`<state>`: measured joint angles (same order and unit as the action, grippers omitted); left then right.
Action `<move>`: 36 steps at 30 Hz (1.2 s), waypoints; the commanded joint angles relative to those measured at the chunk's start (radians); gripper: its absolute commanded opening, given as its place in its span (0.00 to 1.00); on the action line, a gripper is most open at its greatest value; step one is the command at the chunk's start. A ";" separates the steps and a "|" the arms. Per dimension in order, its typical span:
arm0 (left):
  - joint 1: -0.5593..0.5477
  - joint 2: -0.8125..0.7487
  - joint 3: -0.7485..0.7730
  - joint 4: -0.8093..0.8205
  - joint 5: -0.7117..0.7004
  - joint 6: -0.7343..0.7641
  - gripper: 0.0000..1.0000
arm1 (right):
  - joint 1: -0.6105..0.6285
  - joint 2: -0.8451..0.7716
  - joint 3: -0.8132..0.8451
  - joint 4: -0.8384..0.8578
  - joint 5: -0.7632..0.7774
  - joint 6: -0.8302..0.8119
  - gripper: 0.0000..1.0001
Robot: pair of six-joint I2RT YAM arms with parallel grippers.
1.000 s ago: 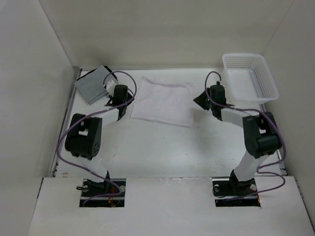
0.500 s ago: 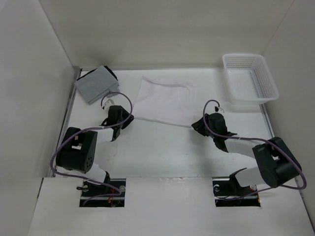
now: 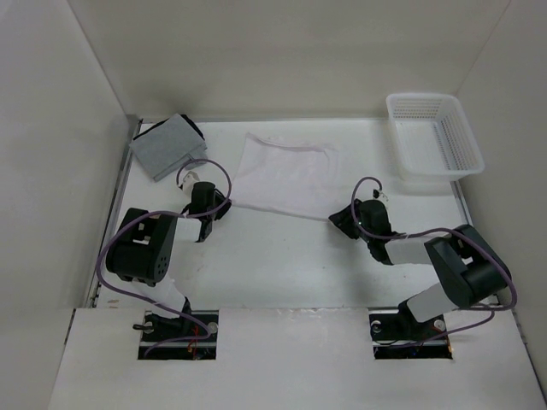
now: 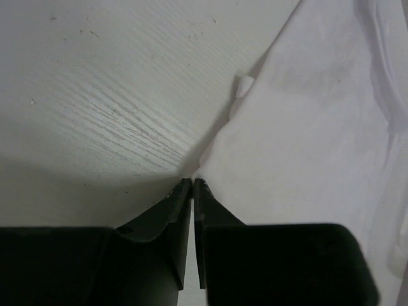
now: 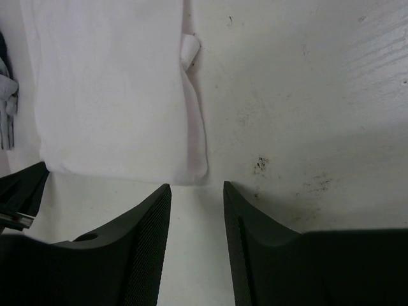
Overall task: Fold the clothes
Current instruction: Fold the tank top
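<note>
Left gripper pinches a near corner of the thin white fabric garment; right gripper, jaws spread, waits just short of the other near corner.

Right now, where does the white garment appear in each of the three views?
Top external: garment at centre back of the table.
Left wrist: fills the right half, corner at the shut left gripper.
Right wrist: upper left, corner just above the open right gripper.
Shared landmark: bare table beside that corner.

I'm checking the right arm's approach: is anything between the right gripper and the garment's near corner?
Nothing visible. The right gripper is open, and only bare table lies between it and the garment corner ahead.
</note>
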<state>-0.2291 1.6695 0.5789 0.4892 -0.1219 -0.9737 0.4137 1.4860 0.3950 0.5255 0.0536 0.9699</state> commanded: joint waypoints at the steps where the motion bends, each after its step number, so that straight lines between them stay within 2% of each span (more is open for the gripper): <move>1: 0.009 0.015 -0.004 0.043 -0.021 -0.019 0.05 | 0.003 0.039 0.015 0.094 -0.023 0.056 0.40; 5: 0.010 0.021 -0.008 0.055 -0.025 -0.020 0.03 | -0.008 0.072 0.022 0.100 -0.035 0.095 0.31; 13: 0.012 0.004 -0.022 0.077 -0.030 -0.037 0.00 | -0.010 0.117 0.047 0.151 -0.040 0.113 0.05; 16: 0.003 -0.074 -0.037 0.068 -0.024 -0.042 0.00 | -0.003 0.059 0.036 0.162 -0.035 0.095 0.00; 18: -0.003 -0.175 -0.054 0.049 -0.018 -0.036 0.00 | 0.003 -0.037 0.010 0.128 -0.025 0.070 0.00; 21: -0.016 -0.366 -0.070 -0.041 -0.021 -0.011 0.00 | 0.047 -0.266 -0.028 -0.017 0.014 0.032 0.00; 24: -0.032 -0.633 -0.080 -0.197 -0.019 0.029 0.00 | 0.124 -0.562 -0.038 -0.261 0.086 -0.023 0.00; 27: -0.061 -0.932 -0.051 -0.423 -0.031 0.067 0.00 | 0.251 -0.917 0.037 -0.633 0.208 -0.069 0.00; 29: -0.088 -1.109 0.005 -0.588 -0.050 0.085 0.00 | 0.355 -1.080 0.131 -0.845 0.308 -0.082 0.00; 32: -0.144 -1.282 0.114 -0.785 -0.094 0.105 0.00 | 0.531 -1.174 0.287 -1.048 0.457 -0.076 0.00; 36: -0.215 -1.352 0.226 -0.900 -0.128 0.098 0.00 | 0.797 -1.149 0.431 -1.102 0.627 -0.073 0.00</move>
<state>-0.4137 0.3283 0.7502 -0.2226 -0.1993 -0.8974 1.0866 0.3050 0.7574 -0.3859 0.4763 0.9161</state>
